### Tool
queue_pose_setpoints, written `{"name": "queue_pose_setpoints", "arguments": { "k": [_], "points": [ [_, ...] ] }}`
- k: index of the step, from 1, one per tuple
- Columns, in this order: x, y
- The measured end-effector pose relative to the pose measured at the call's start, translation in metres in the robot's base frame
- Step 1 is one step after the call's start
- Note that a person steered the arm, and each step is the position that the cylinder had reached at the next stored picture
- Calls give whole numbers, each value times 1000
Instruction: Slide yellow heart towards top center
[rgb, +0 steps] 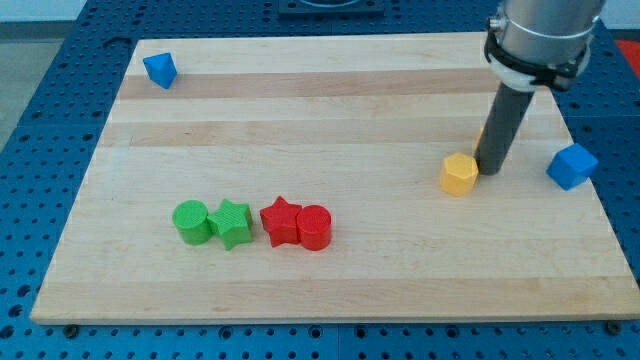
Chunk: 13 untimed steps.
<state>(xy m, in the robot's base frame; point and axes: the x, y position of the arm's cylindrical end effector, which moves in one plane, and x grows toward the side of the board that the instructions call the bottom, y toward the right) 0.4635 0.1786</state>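
Camera view: my tip (490, 168) touches the yellow block's (459, 174) right side

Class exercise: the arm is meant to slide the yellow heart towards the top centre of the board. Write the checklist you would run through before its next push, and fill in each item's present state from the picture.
1. My tip sits beside the yellow heart: ok, just below it in the view; contact itself cannot be told.
2. Tip on the side opposite the goal: ok. Top centre lies up and to the view's left, and the tip is below the heart.
3. Path to top centre of the wooden board free of blocks: ok.
4. Blue cube out of the way: ok, to the right of the rod.
5. Yellow block's heart shape confirmed: no, the one left of the rod is a hexagon.
6. Orange thing behind the rod identified: cannot tell.
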Motion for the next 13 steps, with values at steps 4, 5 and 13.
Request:
{"name": "queue_pose_setpoints", "arguments": {
  "k": [4, 5, 13],
  "points": [
    [-28, 16],
    [-2, 30],
    [-168, -61]
  ]
}}
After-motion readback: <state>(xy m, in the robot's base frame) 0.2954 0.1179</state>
